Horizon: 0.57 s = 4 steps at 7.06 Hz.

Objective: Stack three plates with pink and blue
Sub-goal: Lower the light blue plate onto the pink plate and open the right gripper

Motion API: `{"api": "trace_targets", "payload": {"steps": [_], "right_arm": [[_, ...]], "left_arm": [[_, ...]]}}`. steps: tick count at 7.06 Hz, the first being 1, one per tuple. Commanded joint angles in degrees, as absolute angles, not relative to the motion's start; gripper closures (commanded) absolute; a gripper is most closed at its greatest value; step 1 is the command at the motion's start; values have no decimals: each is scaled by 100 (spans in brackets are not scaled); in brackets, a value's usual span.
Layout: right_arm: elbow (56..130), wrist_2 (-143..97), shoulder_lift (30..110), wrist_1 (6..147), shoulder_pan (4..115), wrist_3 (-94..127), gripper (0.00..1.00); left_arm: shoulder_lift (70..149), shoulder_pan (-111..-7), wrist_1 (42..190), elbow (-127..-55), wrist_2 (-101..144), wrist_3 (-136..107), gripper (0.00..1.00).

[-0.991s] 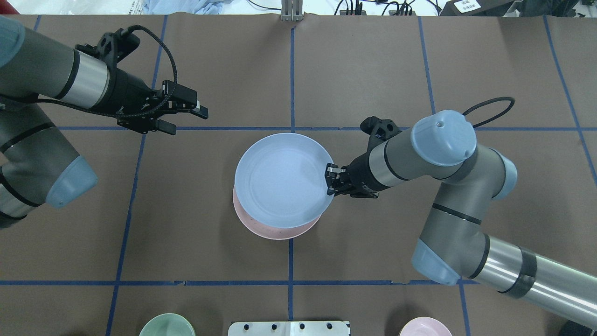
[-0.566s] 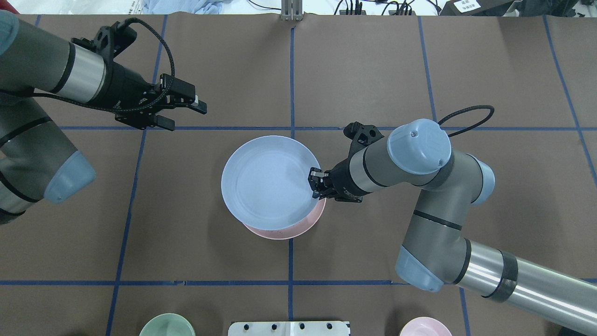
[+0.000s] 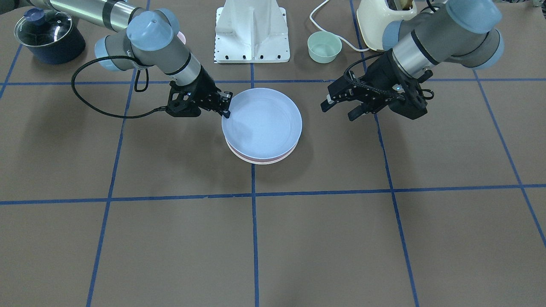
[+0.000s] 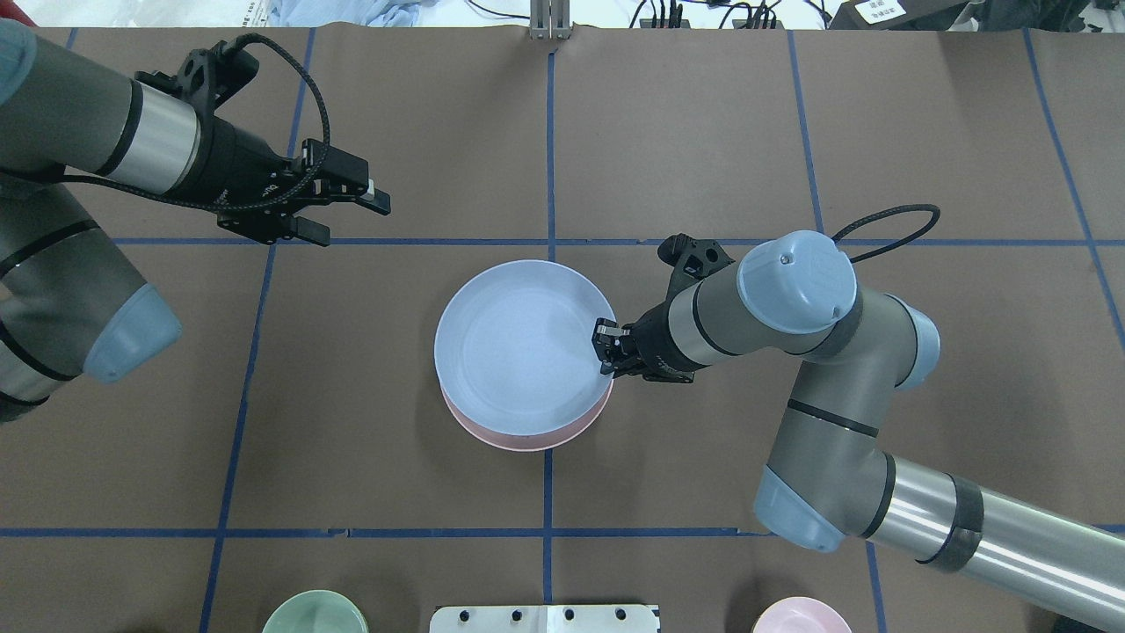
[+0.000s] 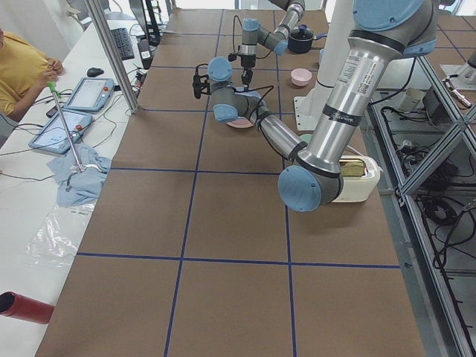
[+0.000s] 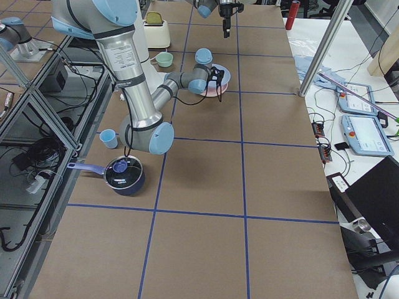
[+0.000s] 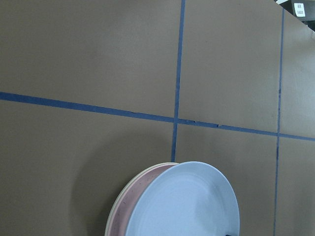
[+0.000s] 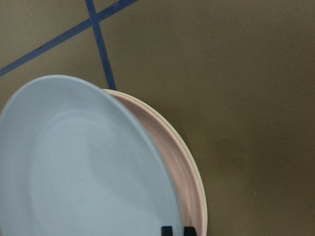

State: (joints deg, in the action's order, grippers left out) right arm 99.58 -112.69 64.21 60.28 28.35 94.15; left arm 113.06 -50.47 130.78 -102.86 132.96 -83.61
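The light blue plate [image 4: 518, 347] lies over the pale pink plate [image 4: 527, 437] near the table's middle, shifted slightly toward the far side. The cream plate [image 8: 198, 183] shows only as a thin rim under the pink one. My right gripper [image 4: 606, 347] is shut on the blue plate's right rim; in the front-facing view it [image 3: 226, 107] is at the plate's [image 3: 262, 121] left edge. My left gripper [image 4: 356, 220] is open and empty, hovering to the far left of the stack, well apart from it.
A green bowl [image 4: 315, 614] and a small pink bowl [image 4: 800, 615] sit at the near edge beside the white robot base [image 4: 545, 618]. A lidded pot [image 3: 50, 36], a toaster [image 3: 384, 17] and a small blue cup [image 6: 108, 137] stand by the robot's side.
My right gripper carried the blue plate left, then slightly back right and down, closer over the pink plate. My left arm stayed almost still.
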Motion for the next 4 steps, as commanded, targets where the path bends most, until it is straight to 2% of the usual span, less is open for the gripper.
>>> {"api": "trace_targets", "payload": {"steps": [1, 2, 4], "right_arm": [[9940, -11022, 6486, 6012, 2672, 9369, 0], [9993, -11074, 6504, 6012, 2820, 9369, 0], [10203, -11545, 7203, 6003, 3634, 9065, 0]], "left_arm": [[11303, -5045, 13078, -10275, 13289, -8358, 1], [11285, -5045, 13078, -10266, 13298, -8358, 1], [10980, -5106, 13105, -10265, 13280, -7713, 1]]}}
